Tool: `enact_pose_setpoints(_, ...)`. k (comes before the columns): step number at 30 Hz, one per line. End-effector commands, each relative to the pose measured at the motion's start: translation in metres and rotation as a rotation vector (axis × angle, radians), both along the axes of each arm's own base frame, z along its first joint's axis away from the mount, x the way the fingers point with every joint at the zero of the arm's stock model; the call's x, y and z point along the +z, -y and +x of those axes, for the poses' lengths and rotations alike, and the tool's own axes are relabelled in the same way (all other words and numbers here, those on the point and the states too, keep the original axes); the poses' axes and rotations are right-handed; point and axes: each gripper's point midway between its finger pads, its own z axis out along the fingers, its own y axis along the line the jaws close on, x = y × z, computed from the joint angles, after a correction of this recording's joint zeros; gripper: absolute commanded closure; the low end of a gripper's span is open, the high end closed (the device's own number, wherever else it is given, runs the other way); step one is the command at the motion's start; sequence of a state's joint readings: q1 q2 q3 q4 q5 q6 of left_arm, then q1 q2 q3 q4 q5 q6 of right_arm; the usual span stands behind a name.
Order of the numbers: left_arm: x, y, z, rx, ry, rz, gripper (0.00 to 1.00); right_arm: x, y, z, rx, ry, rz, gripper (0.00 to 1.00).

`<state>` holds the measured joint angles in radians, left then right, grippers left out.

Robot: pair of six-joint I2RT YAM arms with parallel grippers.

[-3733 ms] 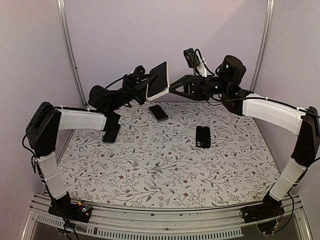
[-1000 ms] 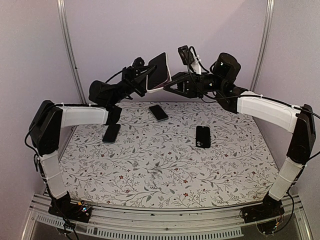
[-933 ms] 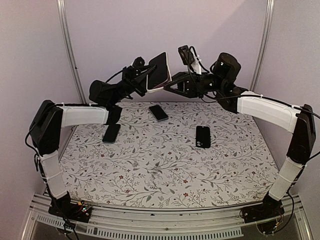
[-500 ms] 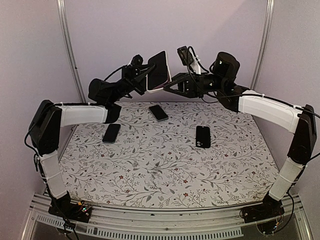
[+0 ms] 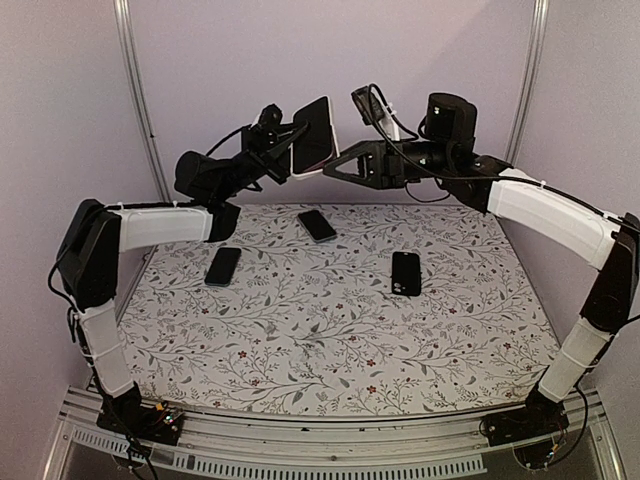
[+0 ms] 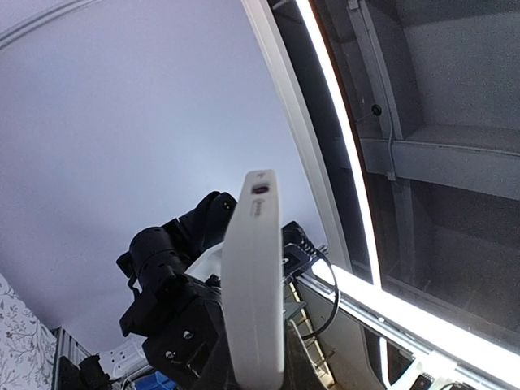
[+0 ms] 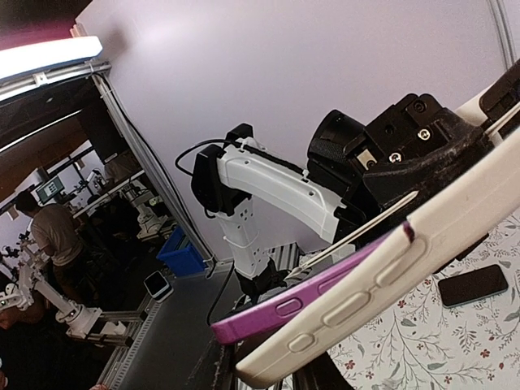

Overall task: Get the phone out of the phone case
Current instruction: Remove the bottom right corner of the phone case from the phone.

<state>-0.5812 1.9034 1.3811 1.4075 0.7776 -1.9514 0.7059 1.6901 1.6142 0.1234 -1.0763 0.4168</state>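
Note:
A cream-white phone case [image 5: 311, 135] with the phone in it hangs high above the back of the table. My left gripper [image 5: 287, 150] is shut on its left edge. In the left wrist view the case [image 6: 254, 276] stands edge-on, straight up from my left gripper [image 6: 256, 380]. My right gripper [image 5: 329, 172] meets the case's lower corner from the right. The right wrist view shows the purple phone [image 7: 325, 294] lifted out of the case [image 7: 382, 280] at that corner, with my right gripper [image 7: 272, 375] shut on the case's end.
Three dark phones lie on the floral table cover: one at the left [image 5: 222, 266], one at the back middle [image 5: 317, 225], one right of the middle [image 5: 406, 273]. Metal posts [image 5: 137, 100] stand at both back corners before the wall.
Both arms have lifted the cased phone a little higher. The right arm has risen to a more level pose and its jaws have opened slightly.

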Motion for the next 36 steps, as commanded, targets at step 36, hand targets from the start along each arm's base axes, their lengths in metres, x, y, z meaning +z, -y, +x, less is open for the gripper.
enact_pose_setpoints(36,-0.023,0.013,-0.076,-0.095,0.303,0.156,1.0,-0.001,0.047,0.123,-0.607,-0.273,0.12,0.89)
